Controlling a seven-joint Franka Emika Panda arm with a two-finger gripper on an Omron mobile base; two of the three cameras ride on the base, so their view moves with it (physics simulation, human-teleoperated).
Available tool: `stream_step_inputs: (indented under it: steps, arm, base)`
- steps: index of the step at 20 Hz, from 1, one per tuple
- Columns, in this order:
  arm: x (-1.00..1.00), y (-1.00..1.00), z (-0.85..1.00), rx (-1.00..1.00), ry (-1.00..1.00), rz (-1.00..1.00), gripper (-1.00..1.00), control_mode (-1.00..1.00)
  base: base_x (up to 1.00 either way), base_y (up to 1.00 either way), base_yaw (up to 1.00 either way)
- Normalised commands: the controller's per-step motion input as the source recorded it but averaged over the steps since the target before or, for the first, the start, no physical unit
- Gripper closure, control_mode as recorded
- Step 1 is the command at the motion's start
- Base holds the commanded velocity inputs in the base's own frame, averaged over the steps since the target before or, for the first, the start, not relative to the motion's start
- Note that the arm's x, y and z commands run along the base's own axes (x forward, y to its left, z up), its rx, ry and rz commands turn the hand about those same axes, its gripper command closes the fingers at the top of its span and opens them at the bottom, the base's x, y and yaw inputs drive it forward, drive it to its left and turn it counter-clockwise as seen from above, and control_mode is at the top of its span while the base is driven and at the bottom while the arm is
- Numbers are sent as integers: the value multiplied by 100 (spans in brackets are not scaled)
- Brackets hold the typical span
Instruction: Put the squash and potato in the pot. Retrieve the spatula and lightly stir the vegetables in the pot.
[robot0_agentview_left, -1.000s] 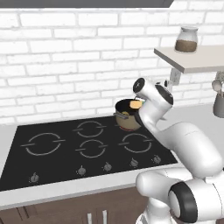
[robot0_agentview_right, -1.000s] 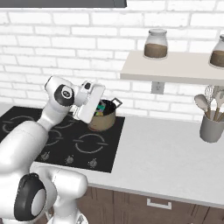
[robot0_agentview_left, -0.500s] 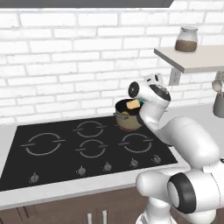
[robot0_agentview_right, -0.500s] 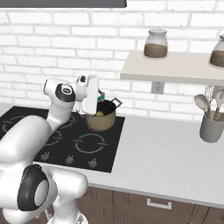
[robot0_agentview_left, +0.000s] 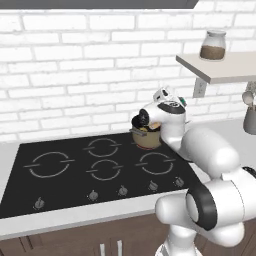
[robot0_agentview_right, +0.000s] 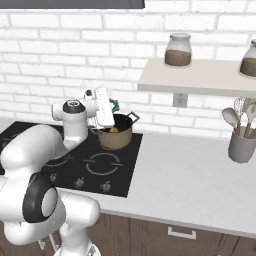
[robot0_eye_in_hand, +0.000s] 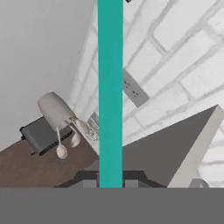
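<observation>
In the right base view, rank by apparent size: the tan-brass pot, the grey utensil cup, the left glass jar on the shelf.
1. Tan-brass pot, largest, though partly hidden by the arm.
2-3. Glass jar and grey utensil cup: too alike to rank.

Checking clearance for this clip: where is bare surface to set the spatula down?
Bare: the counter between the cooktop and the utensil cup, and the cooktop's front burners. Crowded: the back burner, where the pot sits under the end effector.

White brick wall (robot0_agentview_right: 60, 60), black cooktop (robot0_agentview_left: 75, 172), grey counter (robot0_agentview_right: 200, 175); wall shelf (robot0_agentview_right: 200, 77)
</observation>
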Motion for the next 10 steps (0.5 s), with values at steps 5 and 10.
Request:
stream_step_inputs:
  steps: [5, 10]
  arm:
    - [53, 45, 0, -35, 21, 13, 100, -100]
    - [33, 24, 0, -21, 20, 12, 100, -100]
  base:
    - [0, 0, 0]
    - [0, 0, 0]
